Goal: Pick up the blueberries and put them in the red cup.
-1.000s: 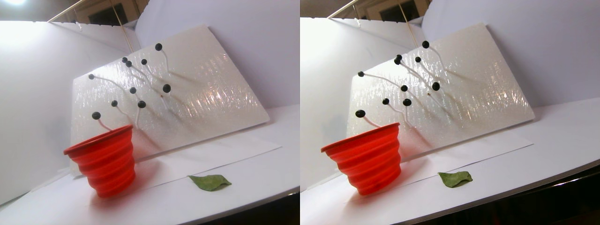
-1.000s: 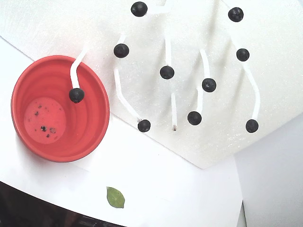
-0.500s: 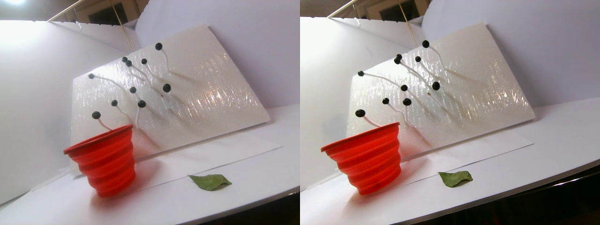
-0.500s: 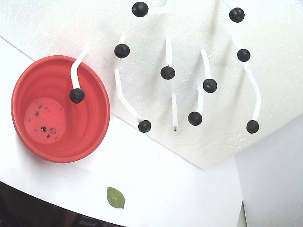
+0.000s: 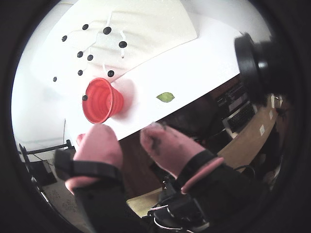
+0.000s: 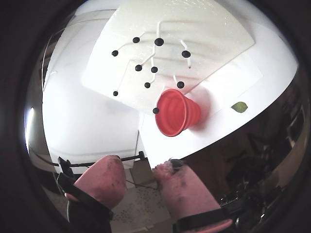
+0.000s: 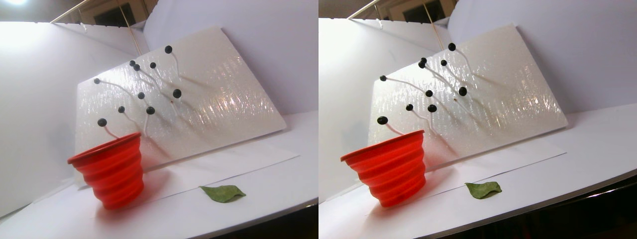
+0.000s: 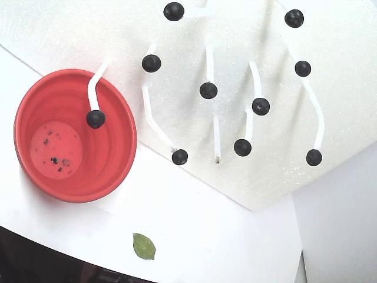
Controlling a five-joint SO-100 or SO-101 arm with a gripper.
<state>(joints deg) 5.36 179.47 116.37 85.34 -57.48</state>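
Several blueberries (image 8: 207, 90) sit on the tips of white stalks that stick out of a tilted white foam board (image 8: 70, 35). One berry (image 8: 95, 118) hangs over the mouth of the red cup (image 8: 115, 162), which stands upright on the white table with only dark specks on its bottom. In both wrist views the cup (image 5: 99, 99) (image 6: 177, 111) and the berries (image 5: 107, 30) (image 6: 159, 41) lie far ahead of my gripper (image 5: 131, 141) (image 6: 141, 172). Its pink fingers stand open with nothing between them, back off the table's front edge. The gripper does not show in the stereo pair or fixed views.
A green leaf (image 8: 144, 246) lies on the white table near its front edge, to the right of the cup (image 7: 114, 169) in the stereo pair view. White walls (image 7: 40, 99) close in the back and left. Dark clutter and cables (image 5: 233, 121) lie below the table edge.
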